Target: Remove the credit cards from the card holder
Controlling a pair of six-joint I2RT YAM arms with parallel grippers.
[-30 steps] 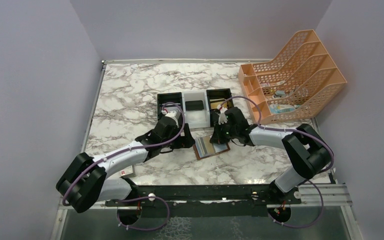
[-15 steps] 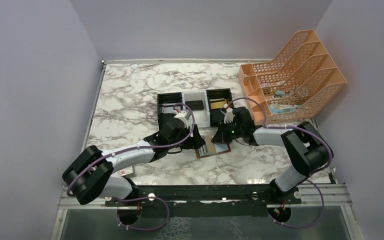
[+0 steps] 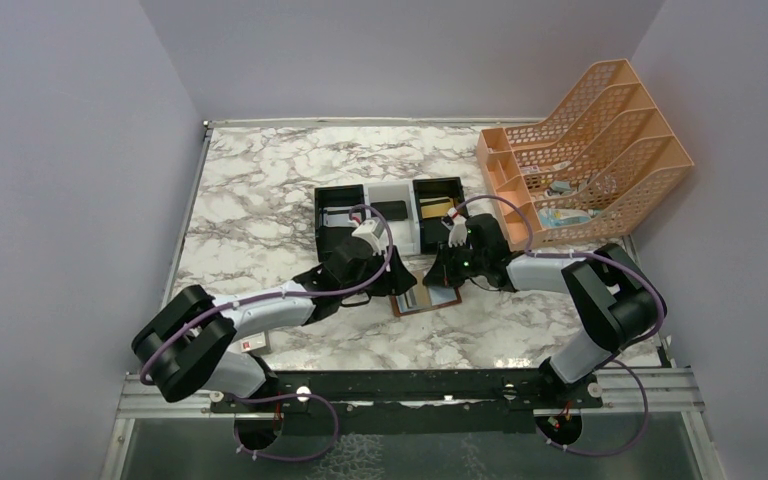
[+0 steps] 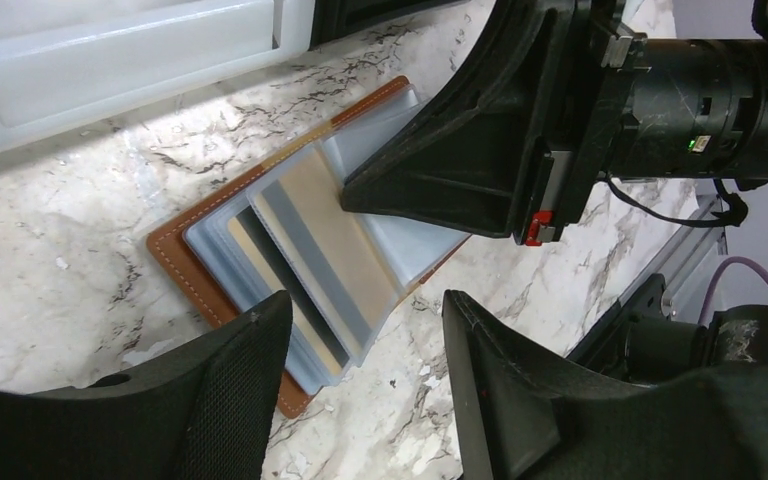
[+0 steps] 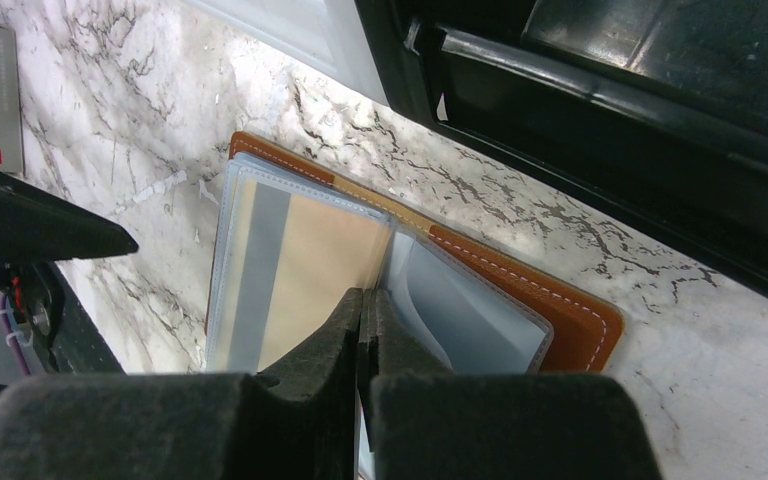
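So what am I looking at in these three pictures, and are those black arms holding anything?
Those are two robot arms bolted to a marble table. One picture looks down from above; the others come from a camera on each wrist. Between the arms lies an open brown card holder with a gold credit card in a clear sleeve. Behind sit a three-compartment tray and an orange file rack. The right tool is pinched shut at the sleeve's edge; the left tool hovers open, holding nothing.
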